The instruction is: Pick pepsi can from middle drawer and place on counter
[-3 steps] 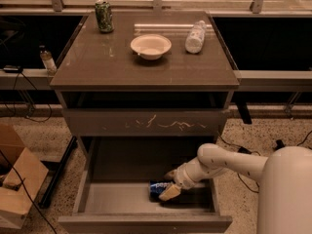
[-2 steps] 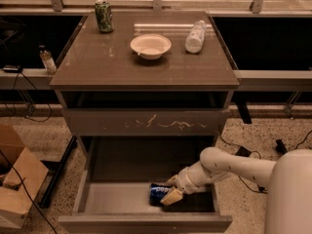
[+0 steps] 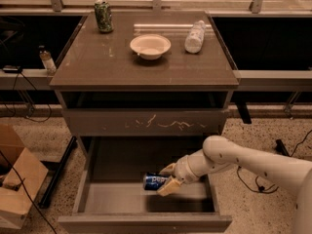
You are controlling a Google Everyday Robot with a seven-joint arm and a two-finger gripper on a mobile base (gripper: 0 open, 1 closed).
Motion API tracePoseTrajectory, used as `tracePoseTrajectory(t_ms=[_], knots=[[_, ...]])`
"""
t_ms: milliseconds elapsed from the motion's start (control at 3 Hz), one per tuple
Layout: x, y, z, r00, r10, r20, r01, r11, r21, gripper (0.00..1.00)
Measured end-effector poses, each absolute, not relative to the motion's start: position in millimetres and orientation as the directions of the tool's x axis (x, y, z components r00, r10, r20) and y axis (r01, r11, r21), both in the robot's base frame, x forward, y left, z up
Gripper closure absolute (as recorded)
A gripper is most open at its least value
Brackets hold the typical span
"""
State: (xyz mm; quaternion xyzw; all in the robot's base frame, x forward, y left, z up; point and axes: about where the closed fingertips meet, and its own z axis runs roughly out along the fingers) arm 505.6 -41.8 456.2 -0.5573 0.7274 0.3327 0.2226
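Observation:
The blue pepsi can (image 3: 154,181) is held on its side above the floor of the open middle drawer (image 3: 117,199), near the drawer's middle. My gripper (image 3: 167,177) reaches in from the right on a white arm, its tan fingers (image 3: 166,186) set around the can's right end, one above and one below. The can is lifted off the drawer floor. The counter (image 3: 112,65) is the wide grey-brown top above.
On the counter stand a green patterned can (image 3: 103,16), a white bowl (image 3: 150,46) and a clear plastic bottle (image 3: 195,36) lying down. A scratched drawer front (image 3: 146,123) sits above the open drawer. A cardboard box (image 3: 14,184) stands at the left floor.
The gripper has risen from the drawer floor and now straddles the can's right end. The can has risen with it.

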Motion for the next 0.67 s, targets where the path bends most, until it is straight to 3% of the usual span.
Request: tracePoseTrajectory(t_ms=[667], knots=[[517.7,-32.1,628.3,0.041,-0.682,-0.730,-0.999,-0.003,-0.053,1.00]])
